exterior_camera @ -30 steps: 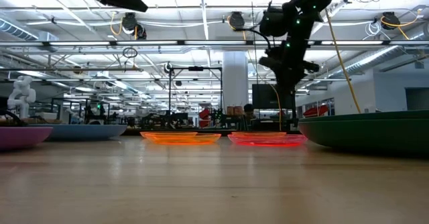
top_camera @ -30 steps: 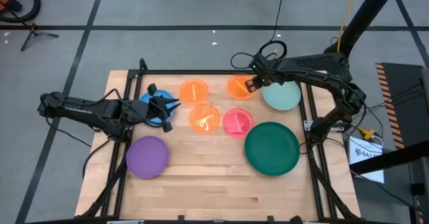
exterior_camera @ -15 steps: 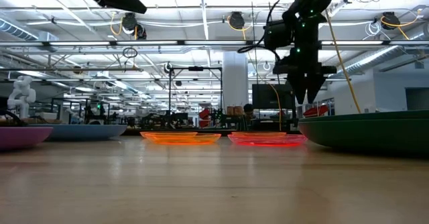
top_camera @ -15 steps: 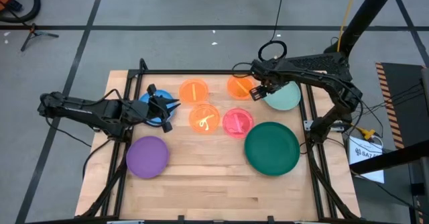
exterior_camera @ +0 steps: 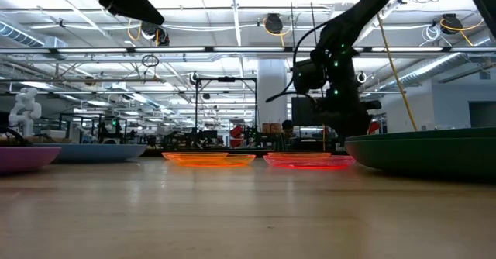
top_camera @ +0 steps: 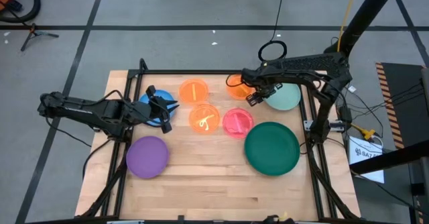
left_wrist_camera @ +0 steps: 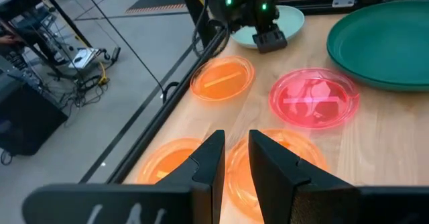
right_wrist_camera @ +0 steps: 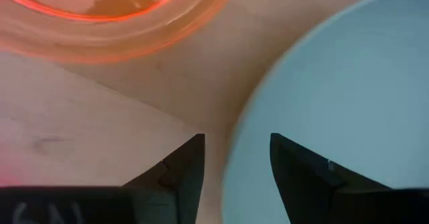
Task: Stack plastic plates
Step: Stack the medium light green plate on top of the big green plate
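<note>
My right gripper is open and low over the table. In the right wrist view its fingers stand on either side of the left rim of the pale mint plate, beside a small orange plate. All plates lie flat on the table: the mint plate, three orange, pink, a large dark green one, purple and blue. My left gripper waits raised over the blue plate, its fingers a narrow gap apart.
The plates crowd the far and middle parts of the wooden table, and only the strip along its near edge is bare wood. A dark frame rail runs along the table's right side next to the mint plate. The workshop room shows beyond the table's far edge.
My right gripper has come down from above the far orange plate and shifted a little toward the near edge, ending low at the mint plate's left rim. The plates and my left arm have stayed where they were.
</note>
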You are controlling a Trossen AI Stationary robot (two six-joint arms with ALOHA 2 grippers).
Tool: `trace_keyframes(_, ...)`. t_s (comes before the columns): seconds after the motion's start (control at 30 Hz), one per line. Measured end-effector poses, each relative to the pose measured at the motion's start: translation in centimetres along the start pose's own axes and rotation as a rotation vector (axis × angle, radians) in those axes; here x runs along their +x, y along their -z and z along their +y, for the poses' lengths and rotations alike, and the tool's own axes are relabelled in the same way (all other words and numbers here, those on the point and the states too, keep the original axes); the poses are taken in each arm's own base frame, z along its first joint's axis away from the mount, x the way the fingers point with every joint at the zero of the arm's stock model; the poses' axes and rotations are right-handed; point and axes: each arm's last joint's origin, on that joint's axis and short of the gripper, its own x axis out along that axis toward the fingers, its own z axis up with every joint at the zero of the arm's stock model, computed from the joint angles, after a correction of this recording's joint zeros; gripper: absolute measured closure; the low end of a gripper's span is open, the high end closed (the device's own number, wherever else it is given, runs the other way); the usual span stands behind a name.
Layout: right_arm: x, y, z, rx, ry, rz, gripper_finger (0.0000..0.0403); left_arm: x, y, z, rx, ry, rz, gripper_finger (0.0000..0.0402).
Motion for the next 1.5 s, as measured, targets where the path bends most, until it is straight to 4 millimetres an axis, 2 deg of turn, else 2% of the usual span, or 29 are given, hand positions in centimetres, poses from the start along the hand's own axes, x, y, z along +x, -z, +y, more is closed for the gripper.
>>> trace_keyframes(0.2,0.3,-0.1,0.2,-0.004,0.002,0.005,0.0266,0.0,-0.2,0.0,0.034,0.0,-0.018,0.0327)
trace_keyframes(0.57,0.3,-0.2,0.3,0.021,-0.008,-0.005,0.0388,0.0,-0.8,0.0,0.063,-0.002,-0.068,0.0327)
trace_keyframes(0.83,-0.3,0.6,-0.2,0.005,0.021,0.051,0.0395,0.0,-0.8,0.0,0.091,-0.003,-0.074,0.0327)
trace_keyframes(0.97,-1.9,1.5,-0.8,-0.004,0.053,0.028,0.0397,0.0,-0.9,0.0,0.1,-0.004,-0.077,0.0327)
trace_keyframes(1.17,-6.1,4.2,-1.1,-0.037,0.055,-0.07,0.0399,0.0,-0.9,0.0,0.1,-0.003,-0.076,0.0327)
trace_keyframes(1.33,-9.5,7.6,0.0,-0.077,0.002,-0.167,0.04,0.0,-0.9,0.0,0.099,-0.004,-0.076,0.0327)
trace_keyframes(1.5,-12.0,11.5,2.1,-0.129,-0.088,-0.272,0.0401,0.0,-0.9,0.0,0.101,-0.004,-0.076,0.0327)
